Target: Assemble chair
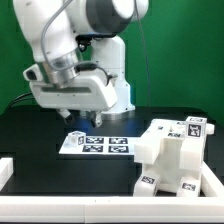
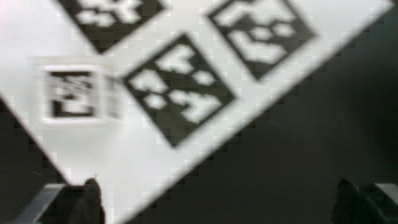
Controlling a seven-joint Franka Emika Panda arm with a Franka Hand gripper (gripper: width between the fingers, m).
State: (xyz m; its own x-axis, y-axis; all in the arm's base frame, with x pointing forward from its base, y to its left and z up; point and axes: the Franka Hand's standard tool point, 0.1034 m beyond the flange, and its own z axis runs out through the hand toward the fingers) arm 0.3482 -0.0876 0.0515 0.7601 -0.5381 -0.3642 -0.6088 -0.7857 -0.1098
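Observation:
The chair (image 1: 172,158) stands at the exterior view's right as a blocky white structure of joined pieces with black-and-white tags. My gripper (image 1: 85,122) hangs over the marker board (image 1: 100,144), well to the left of the chair. In the wrist view the gripper (image 2: 226,206) is open, with dark fingertips (image 2: 79,205) set wide apart and nothing between them. Below them lie the marker board's tags (image 2: 178,90). A small white tagged square (image 2: 71,92) lies at the board's end and also shows in the exterior view (image 1: 74,141). I cannot tell whether it is a loose part.
The black table (image 1: 40,150) has a white raised border (image 1: 70,198) along the front. The robot's white arm (image 1: 70,50) fills the upper left of the exterior view. A green wall stands behind.

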